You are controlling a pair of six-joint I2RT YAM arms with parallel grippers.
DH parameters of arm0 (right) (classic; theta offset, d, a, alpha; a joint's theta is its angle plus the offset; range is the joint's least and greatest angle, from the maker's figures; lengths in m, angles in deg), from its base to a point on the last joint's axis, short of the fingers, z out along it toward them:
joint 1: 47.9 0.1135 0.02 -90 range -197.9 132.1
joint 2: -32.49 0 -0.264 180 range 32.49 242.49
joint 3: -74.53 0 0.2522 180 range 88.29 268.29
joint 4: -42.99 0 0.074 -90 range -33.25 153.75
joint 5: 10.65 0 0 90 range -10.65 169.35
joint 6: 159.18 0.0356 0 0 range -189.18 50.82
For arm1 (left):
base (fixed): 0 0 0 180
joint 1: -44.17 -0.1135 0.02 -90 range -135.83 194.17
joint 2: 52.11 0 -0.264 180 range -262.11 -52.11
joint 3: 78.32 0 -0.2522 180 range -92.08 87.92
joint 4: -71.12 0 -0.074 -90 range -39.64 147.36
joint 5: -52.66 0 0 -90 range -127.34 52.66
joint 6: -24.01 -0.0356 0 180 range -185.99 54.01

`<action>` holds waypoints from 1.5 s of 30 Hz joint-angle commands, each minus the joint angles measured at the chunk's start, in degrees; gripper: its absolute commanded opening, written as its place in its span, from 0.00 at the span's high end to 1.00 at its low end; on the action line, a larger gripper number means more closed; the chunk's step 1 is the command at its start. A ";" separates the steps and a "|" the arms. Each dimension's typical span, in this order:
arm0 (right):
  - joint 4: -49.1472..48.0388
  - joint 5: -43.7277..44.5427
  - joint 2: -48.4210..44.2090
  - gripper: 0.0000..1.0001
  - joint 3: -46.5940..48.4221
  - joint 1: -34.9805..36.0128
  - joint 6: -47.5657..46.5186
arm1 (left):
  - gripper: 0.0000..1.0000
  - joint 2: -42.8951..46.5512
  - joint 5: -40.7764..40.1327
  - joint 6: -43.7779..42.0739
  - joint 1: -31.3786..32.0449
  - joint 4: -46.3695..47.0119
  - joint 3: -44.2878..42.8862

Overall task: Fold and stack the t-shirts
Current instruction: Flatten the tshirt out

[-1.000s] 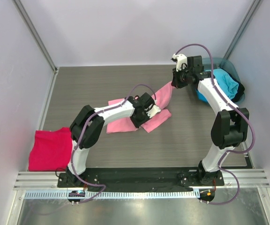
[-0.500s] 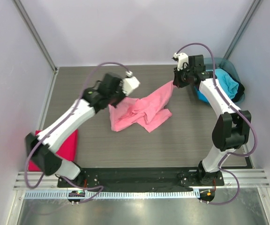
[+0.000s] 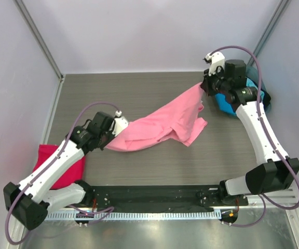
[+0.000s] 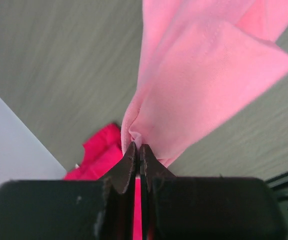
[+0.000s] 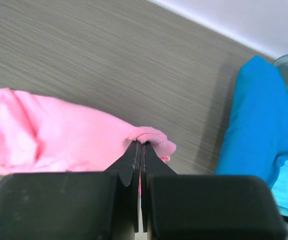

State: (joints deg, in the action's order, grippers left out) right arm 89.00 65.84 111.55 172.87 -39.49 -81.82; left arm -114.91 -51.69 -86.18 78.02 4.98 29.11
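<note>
My left gripper [image 3: 111,140] is pinched tight on one end of the light pink t-shirt [image 3: 162,124] and my right gripper [image 3: 203,88] is clamped on the far end, so the cloth stretches between them across the table [image 3: 139,93]. The crimson shirt [image 3: 50,155] lies at the near-left corner

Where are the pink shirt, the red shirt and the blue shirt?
pink shirt [image 3: 162,124]: top view, middle of cloth.
red shirt [image 3: 70,174]: top view, right part.
blue shirt [image 5: 256,115]: right wrist view, its middle.

Top cam: high at 6 o'clock, looking down at table [image 3: 139,93]. Wrist cams: close-up past fingers [image 4: 128,167]. All share pink t-shirt [image 3: 160,127].
</note>
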 commanded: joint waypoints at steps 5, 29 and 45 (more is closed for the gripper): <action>-1.05 0.51 8.90 0.99 3.04 -0.32 0.69 | 0.50 7.18 -1.30 -1.87 -1.06 2.53 5.82; -4.04 1.04 19.28 0.99 1.30 -1.02 -0.81 | 0.47 -51.36 12.51 7.79 15.37 -0.87 -43.75; -4.65 0.69 20.25 0.99 1.38 -5.41 -1.42 | 0.50 -59.10 6.18 11.48 22.84 -1.94 -46.05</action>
State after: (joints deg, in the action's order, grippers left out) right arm 86.73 67.32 132.82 174.09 -44.33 -82.56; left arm -173.84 -42.92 -76.01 100.55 4.08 -15.04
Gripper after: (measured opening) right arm 0.023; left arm 0.505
